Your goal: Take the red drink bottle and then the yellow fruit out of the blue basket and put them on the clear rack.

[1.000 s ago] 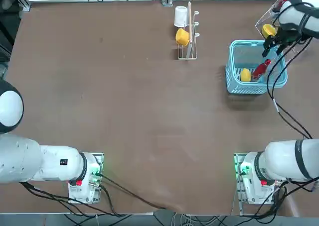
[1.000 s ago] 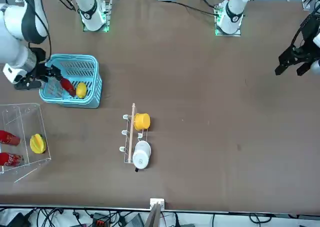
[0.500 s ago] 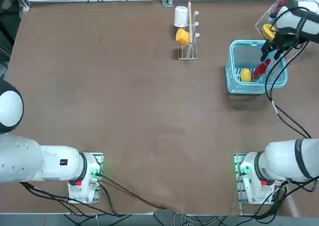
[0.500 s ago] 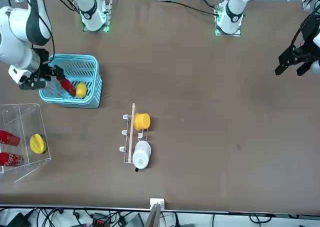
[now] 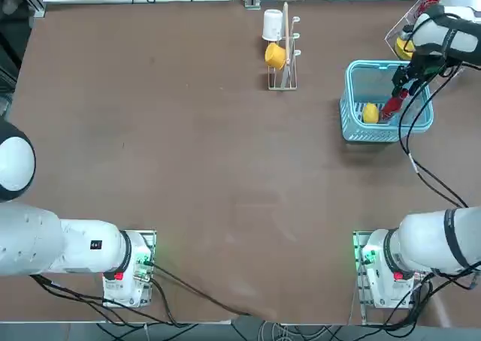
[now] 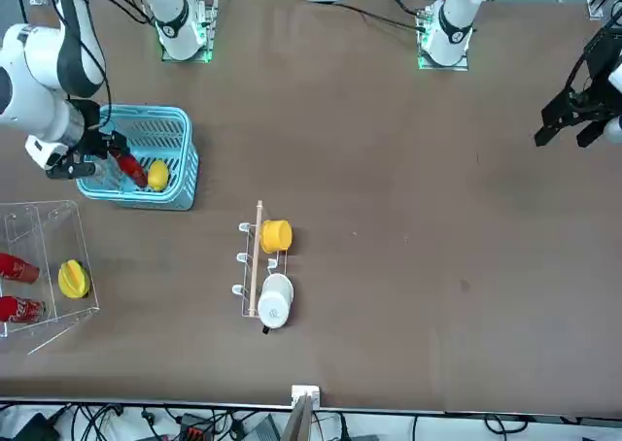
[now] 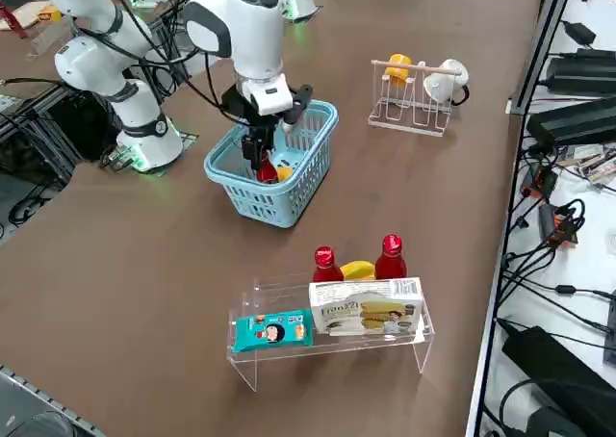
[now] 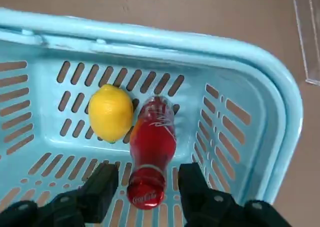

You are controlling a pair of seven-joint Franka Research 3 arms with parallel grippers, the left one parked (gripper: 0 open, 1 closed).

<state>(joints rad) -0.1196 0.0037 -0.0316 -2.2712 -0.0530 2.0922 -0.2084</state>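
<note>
we observe the right gripper (image 8: 145, 187) over the blue basket (image 8: 65, 112), its two fingers standing apart, one on either side of the capped end of the red drink bottle (image 8: 152, 147). we find no firm grip shown. the bottle lies inside the basket, right beside the yellow fruit (image 8: 110, 113). beyond, near the basket, we note the clear rack (image 7: 395, 341), bearing two red bottles (image 7: 392, 259), a bigger yellow fruit (image 7: 359, 270), a white box (image 7: 367, 307) and a blue packet (image 7: 273, 330). farther off, we record a peg stand (image 6: 251, 266) with cups (image 6: 276, 236).
</note>
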